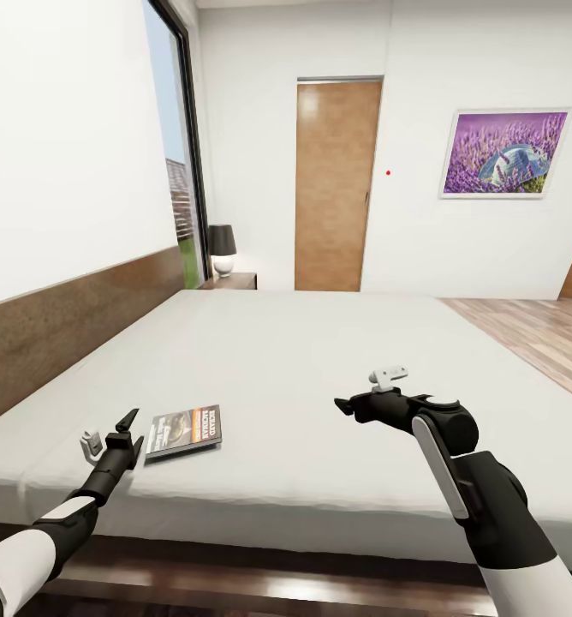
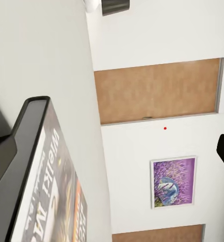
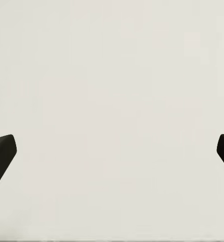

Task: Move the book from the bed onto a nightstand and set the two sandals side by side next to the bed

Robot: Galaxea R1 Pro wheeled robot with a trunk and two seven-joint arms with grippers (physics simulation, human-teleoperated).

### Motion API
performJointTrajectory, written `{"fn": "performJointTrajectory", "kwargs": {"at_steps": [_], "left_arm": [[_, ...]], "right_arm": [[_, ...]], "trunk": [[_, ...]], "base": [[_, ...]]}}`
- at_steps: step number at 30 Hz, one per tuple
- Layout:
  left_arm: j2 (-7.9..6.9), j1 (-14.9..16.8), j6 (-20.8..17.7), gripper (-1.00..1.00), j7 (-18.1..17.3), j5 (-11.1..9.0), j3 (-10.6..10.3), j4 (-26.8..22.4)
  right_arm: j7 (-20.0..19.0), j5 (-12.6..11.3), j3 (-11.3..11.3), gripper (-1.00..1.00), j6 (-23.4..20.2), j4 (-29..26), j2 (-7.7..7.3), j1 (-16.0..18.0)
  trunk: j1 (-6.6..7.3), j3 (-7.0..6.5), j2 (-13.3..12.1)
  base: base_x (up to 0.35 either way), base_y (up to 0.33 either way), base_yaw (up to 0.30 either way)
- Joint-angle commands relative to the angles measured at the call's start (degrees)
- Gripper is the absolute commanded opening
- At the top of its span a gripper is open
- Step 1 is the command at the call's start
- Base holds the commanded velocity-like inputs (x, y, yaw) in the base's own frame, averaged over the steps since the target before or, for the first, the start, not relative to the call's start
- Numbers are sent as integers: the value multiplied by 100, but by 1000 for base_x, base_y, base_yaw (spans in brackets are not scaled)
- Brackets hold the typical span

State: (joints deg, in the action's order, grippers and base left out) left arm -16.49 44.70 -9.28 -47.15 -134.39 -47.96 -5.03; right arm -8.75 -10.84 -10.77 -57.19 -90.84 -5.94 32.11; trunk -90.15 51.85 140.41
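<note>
The book lies flat on the off-white bed near its front left corner, orange band and white lettering facing up. My left gripper is open just left of the book, close to its edge. In the left wrist view the book sits close up beside one finger. My right gripper hovers open over the bare mattress, well to the right of the book, with nothing between its fingers. A dark nightstand stands at the bed's far left corner. The sandals are out of view.
A black-shaded lamp stands on the nightstand. The brown headboard runs along the left wall with a tall window beyond its far end. A wooden door and a purple picture are on the far wall. Wood floor lies right of the bed.
</note>
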Motion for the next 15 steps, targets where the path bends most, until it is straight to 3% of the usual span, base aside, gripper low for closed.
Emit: {"fn": "performJointTrajectory", "kwargs": {"at_steps": [1, 6, 15], "left_arm": [[-2, 3, -59, 100, -20, -61, -29, 1], [1, 3, -59, 100, -27, -61, -29, 2], [5, 3, -64, 100, -37, -61, -29, 1]], "right_arm": [[-4, -6, -4, 100, -42, -4, -4, 5], [-4, -6, -4, 100, -92, -4, -4, 7], [-6, -6, -6, 100, -114, -4, -3, 6]], "trunk": [[1, 6, 3], [1, 6, 3], [1, 6, 3]], "base": [[0, 0, 0], [-49, 0, 0], [-174, 0, 0]]}}
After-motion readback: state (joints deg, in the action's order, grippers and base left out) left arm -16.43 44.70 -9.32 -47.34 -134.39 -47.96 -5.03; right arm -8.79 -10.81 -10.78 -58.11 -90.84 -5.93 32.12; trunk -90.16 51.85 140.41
